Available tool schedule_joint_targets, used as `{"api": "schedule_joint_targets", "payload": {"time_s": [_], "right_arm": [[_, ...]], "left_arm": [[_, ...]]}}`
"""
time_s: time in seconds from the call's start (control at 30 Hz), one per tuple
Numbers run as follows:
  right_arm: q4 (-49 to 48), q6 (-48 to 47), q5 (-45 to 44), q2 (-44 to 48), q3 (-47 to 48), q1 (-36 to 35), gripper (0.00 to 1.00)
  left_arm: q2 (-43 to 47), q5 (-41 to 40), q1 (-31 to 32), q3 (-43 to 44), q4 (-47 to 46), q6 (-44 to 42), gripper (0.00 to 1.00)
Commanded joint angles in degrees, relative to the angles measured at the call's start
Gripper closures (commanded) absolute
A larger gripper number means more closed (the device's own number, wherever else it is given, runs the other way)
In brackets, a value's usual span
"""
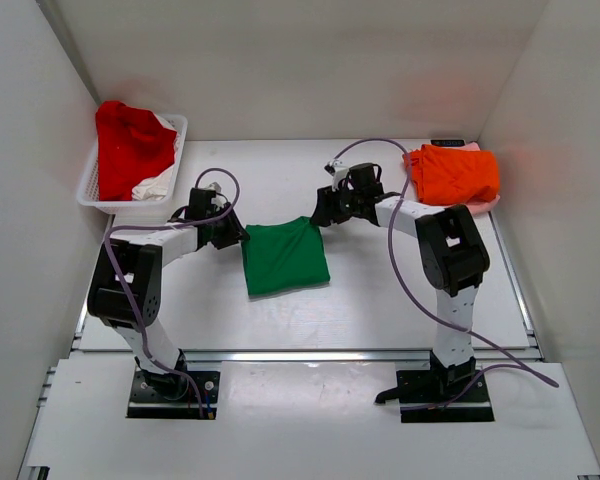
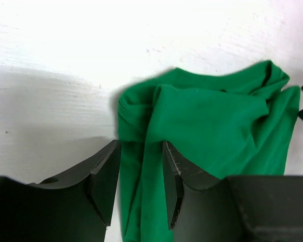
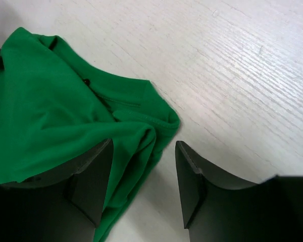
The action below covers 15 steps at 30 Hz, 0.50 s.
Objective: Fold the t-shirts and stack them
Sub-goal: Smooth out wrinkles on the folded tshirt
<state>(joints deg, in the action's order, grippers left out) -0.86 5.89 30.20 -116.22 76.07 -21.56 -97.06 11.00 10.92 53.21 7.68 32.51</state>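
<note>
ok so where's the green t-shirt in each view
Top external: green t-shirt at the picture's centre, on the white table.
Left wrist: centre to right, a fold running down between the fingers.
Right wrist: left half, its edge reaching between the fingers.
Shared landmark: the white table under it.

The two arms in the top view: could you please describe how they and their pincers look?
The left arm and right arm are white links with bulky black joints on black base plates. A purple cable loops along each. The left pincer and right pincer each have two broad black wedge-shaped fingers.
</note>
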Motion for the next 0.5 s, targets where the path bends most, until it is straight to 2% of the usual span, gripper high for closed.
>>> {"api": "schedule_joint_targets", "payload": {"time_s": [0.0, 0.1, 0.2, 0.3, 0.47], "right_arm": [[-1.7, 0.6, 2.1, -1.9, 3.6, 0.3, 0.51], [-1.3, 0.7, 2.8, -3.7, 5.1, -0.1, 0.6], [-0.9, 1.1, 3.1, -4.6, 5.9, -0.1, 0.85], [-0.4, 1.3, 3.6, -4.8, 6.5, -0.1, 1.0], [-0.6, 1.7, 4.1, -4.2, 6.6, -0.1, 1.0]], "left_arm": [[0.3, -0.6, -0.5, 2.2, -3.6, 1.8, 0.51], [-0.2, -0.5, -0.8, 2.6, -5.2, 3.1, 0.51], [-0.4, -0.6, -1.2, 2.5, -6.4, 4.1, 0.53], [-0.5, -0.2, -1.2, 2.8, -7.2, 4.8, 0.53], [-1.1, 0.2, -1.1, 2.5, -9.0, 5.6, 0.54]]}}
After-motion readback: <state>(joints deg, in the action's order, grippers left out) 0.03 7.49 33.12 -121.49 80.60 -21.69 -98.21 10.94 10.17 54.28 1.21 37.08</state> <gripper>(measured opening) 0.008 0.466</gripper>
